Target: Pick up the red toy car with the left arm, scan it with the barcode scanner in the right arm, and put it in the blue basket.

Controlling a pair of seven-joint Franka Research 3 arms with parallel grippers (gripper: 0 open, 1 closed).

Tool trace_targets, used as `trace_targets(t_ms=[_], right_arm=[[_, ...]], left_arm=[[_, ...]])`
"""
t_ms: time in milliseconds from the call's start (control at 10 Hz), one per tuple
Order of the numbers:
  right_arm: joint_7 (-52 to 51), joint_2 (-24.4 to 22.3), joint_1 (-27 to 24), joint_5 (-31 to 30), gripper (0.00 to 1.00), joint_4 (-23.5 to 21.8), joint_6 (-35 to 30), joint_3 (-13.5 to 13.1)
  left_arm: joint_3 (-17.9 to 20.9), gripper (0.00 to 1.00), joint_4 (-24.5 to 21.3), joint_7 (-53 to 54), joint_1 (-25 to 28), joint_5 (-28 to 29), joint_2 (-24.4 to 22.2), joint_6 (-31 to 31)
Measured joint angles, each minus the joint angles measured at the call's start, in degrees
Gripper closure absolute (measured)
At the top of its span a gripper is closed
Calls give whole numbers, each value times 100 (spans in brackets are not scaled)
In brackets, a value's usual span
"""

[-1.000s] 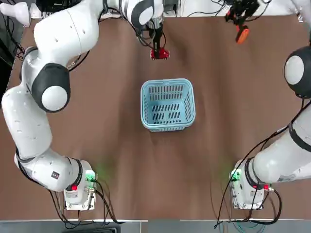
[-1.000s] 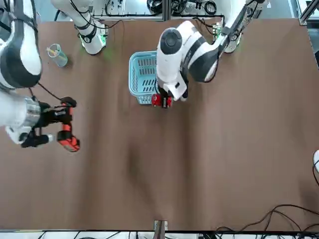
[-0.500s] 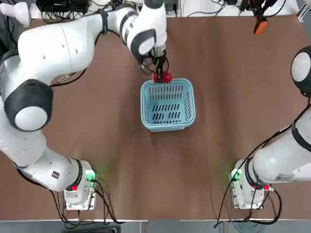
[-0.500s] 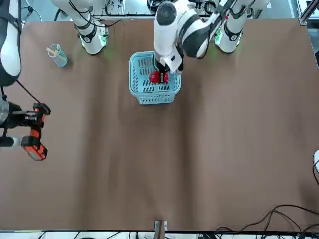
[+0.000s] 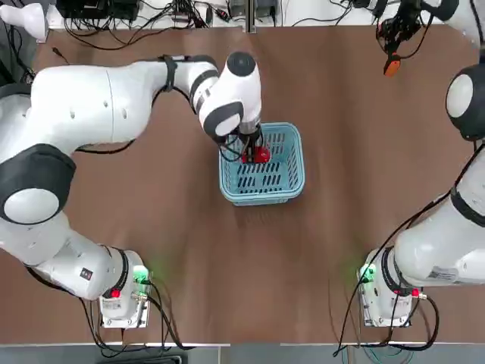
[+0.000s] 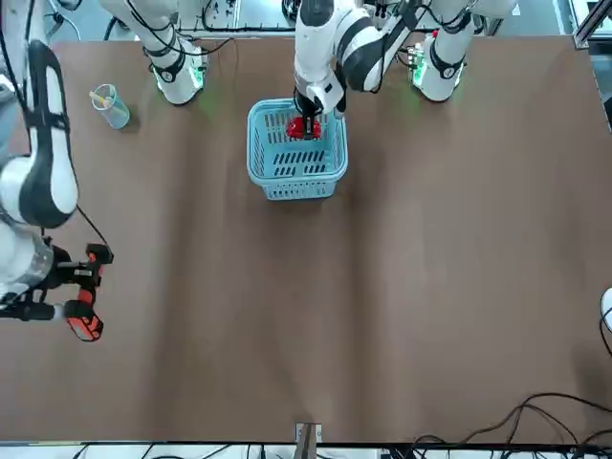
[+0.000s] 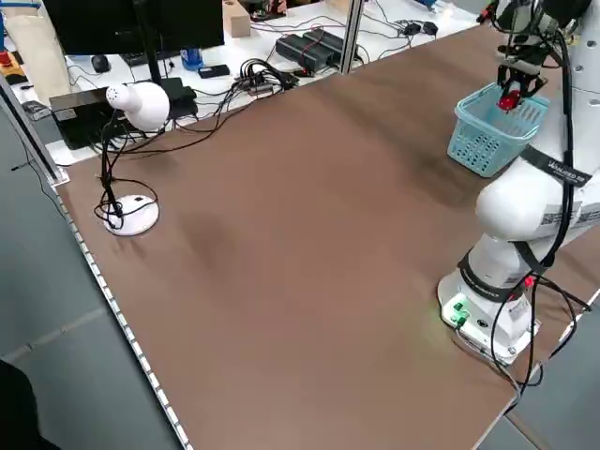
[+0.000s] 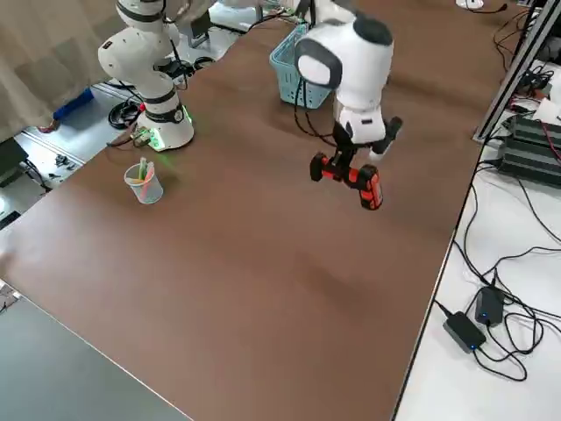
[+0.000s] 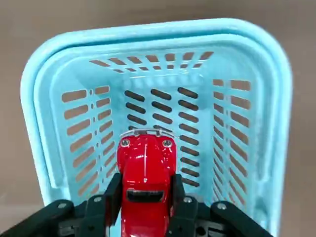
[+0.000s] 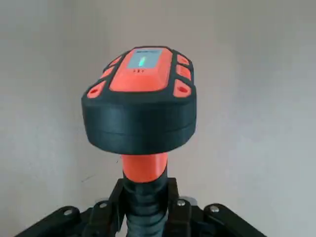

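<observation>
Toy car (image 9: 146, 197), red, one: held over the basket's opening, upper middle of the top view; whether it touches the basket I cannot tell.
Left pincer (image 9: 146, 185), mine, one: two fingers closed on the car's sides, one per side.
Basket (image 9: 163, 30), light blue, slotted, one: upper middle of the top view, beneath the car, which lies toward its upper part there.
Scanner (image 10: 140, 118), black and orange, one, small lit screen: upper right of the top view, well apart from the basket.
Right pincer (image 10: 144, 190), mine, one: two fingers closed round the scanner's handle.
Cup (image 8: 145, 184), one, with pens inside: upper left of the front view, standing on the brown table (image 8: 263, 263).
Power bricks (image 8: 464, 331), black, two: lower right of the right side view, among cables.
</observation>
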Motion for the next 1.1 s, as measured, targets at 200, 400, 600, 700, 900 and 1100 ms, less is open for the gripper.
trace_targets(t_ms=[200, 400, 600, 700, 900, 1100], right_arm=[[0, 82, 4, 0, 63, -543, 723, 23], [0, 254, 7, 0, 63, -813, 1218, 39], [0, 467, 7, 0, 63, -1093, 1894, 47], [-1, 562, 6, 0, 63, -1163, 2033, 47], [-1, 667, 7, 0, 63, -1250, 2274, 48], [-1, 697, 6, 0, 63, -1269, 2343, 49]], left_arm=[[4, 56, 7, 0, -24, 265, 295, 208], [17, 56, 251, 0, -21, 726, 822, 283], [21, 56, 608, 1, -53, 1033, 1360, 292], [24, 56, 753, 2, -109, 1157, 1568, 292], [37, 56, 890, 2, -232, 1332, 1826, 292], [88, 56, 925, 2, -384, 1362, 1939, 290]])
